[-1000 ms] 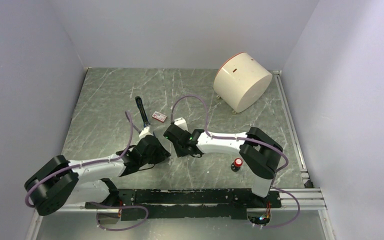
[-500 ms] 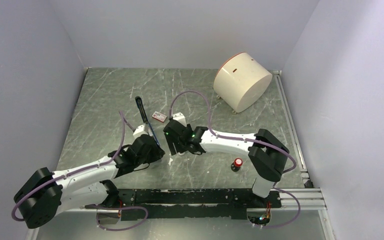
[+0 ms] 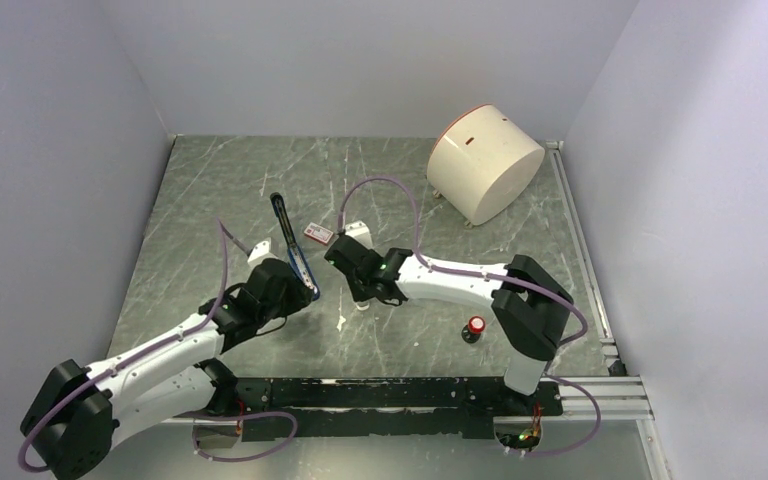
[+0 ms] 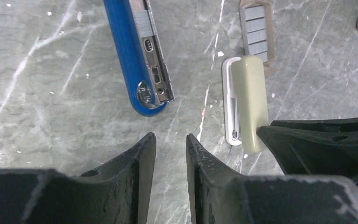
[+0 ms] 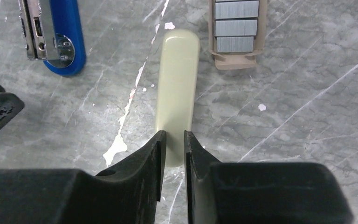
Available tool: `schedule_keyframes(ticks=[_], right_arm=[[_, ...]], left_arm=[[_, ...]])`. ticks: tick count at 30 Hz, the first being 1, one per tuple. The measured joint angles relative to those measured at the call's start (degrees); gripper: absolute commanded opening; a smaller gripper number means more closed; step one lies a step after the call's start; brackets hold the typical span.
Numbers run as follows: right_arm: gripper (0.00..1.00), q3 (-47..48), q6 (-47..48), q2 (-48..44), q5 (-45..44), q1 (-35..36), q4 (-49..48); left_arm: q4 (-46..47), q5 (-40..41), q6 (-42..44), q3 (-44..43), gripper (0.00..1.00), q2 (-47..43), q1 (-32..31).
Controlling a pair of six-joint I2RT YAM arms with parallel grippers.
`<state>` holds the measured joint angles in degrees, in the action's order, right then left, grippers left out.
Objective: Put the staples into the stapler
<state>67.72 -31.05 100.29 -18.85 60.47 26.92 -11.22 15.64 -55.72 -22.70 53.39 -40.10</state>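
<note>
The blue stapler (image 4: 128,51) lies flat and opened out, its silver channel showing and its black arm (image 3: 278,212) stretched toward the back. My left gripper (image 4: 170,136) hovers just short of the stapler's rounded end, open a little, with nothing between its fingers. The staples (image 5: 235,25) are grey blocks in an open tray; the pinkish-red and white box (image 3: 318,233) lies beside the stapler (image 3: 301,266). My right gripper (image 5: 174,134) is over the near end of a beige-olive bar (image 5: 177,79), which points at the staples (image 4: 256,28).
A white drum (image 3: 485,160) lies on its side at the back right. A red-capped black knob (image 3: 475,328) stands near the right arm's base. Grey walls close in three sides, and a metal rail (image 3: 582,250) runs along the right edge.
My left gripper let go of the stapler and drew back to the left, leaving it flat on the table. My right gripper shifted slightly and drew its fingers closer together over the beige bar's end.
</note>
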Motion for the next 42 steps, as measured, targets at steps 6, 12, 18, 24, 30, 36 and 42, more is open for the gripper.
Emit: schedule_keyframes(ticks=[6, 12, 18, 24, 30, 36, 42], right_arm=[[0.19, 0.44, -0.09, 1.79, 0.61, -0.85, -0.87], [0.23, 2.03, 0.02, 1.97, 1.29, -1.22, -0.9], [0.31, 4.31, 0.92, 1.81, 1.05, -1.77, 0.5], [0.44, 10.01, 3.43, 1.81, 0.66, -2.29, -0.13], [0.68, 16.52, 8.11, 2.71, 2.1, -2.36, -5.49], [0.81, 25.57, 13.57, 9.31, 3.13, -2.38, -13.07], [0.87, 33.7, 17.92, 18.14, 2.84, -2.38, -18.21]], left_arm=[[-1.55, -0.37, 0.94, 0.0, 0.36, -0.85, 1.79], [-2.4, -0.72, 1.97, 0.0, 0.36, -0.9, 3.45], [-2.49, -1.33, 2.82, 0.0, 0.41, -0.68, 6.29], [-4.35, -0.87, 2.82, -0.22, 0.4, -0.57, 10.19], [-8.85, 3.78, 0.7, -1.84, 0.48, -3.72, 13.16], [-15.78, 9.2, -2.47, -3.1, 0.66, -12.28, 13.31], [-22.18, 12.0, -3.21, -7.54, 0.76, -15.85, 13.33]])
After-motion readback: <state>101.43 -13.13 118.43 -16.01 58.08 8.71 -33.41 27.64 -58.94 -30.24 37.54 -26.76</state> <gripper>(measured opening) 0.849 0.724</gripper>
